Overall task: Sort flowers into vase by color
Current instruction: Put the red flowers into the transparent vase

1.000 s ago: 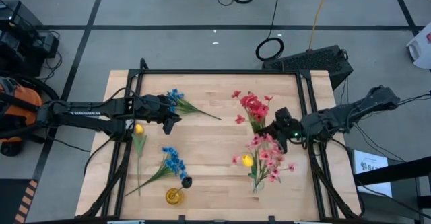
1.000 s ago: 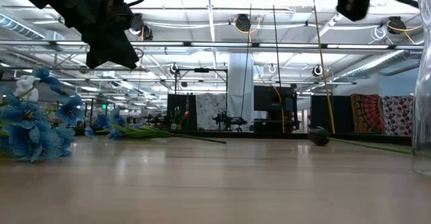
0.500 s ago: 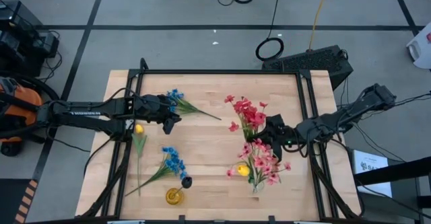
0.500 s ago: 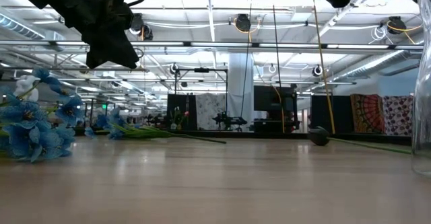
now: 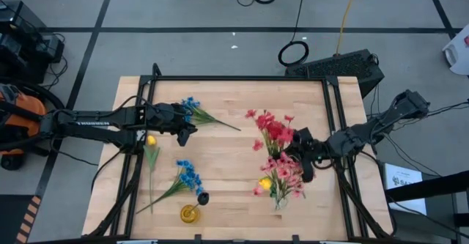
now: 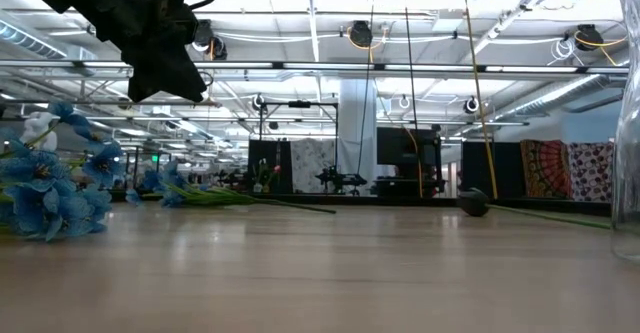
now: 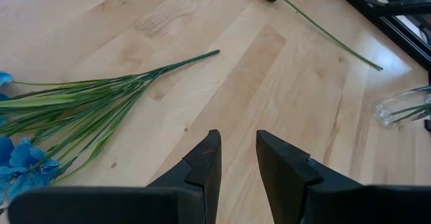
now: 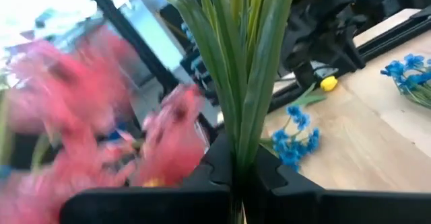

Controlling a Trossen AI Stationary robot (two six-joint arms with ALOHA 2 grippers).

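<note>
My right gripper (image 5: 298,151) is shut on a red flower sprig (image 5: 272,126), above the table's right half beside the glass vase (image 5: 281,198). The vase stands near the front edge with pink flowers (image 5: 288,172) and a yellow bud (image 5: 265,183) in it. My left gripper (image 5: 187,132) hangs open at the left, with nothing between its fingers (image 7: 205,163). Beside it a blue sprig (image 5: 192,106) lies flat on the wood. A second blue sprig (image 5: 187,174) and a yellow bud on a stem (image 5: 150,140) also lie on the table. My right gripper pinches the red sprig's bundle of green stems (image 8: 237,140) between its two fingers, which lie across the stems. The stems rise out of the fingers, and the blossoms (image 5: 272,126) point toward the table's far side. The sprig is lifted clear of the table.
A small yellow round container (image 5: 189,215) and a dark bud on a thin stem (image 5: 203,198) sit near the front edge. Bare wood lies in the table's middle (image 5: 234,156). Black frame rails (image 5: 242,78) run along the table's edges.
My right gripper has carried the red sprig toward the table's near edge, closer to the vase, rising a little and tipping its fingers up. The red blossoms have come along with it and now stand just beyond the pink ones.
</note>
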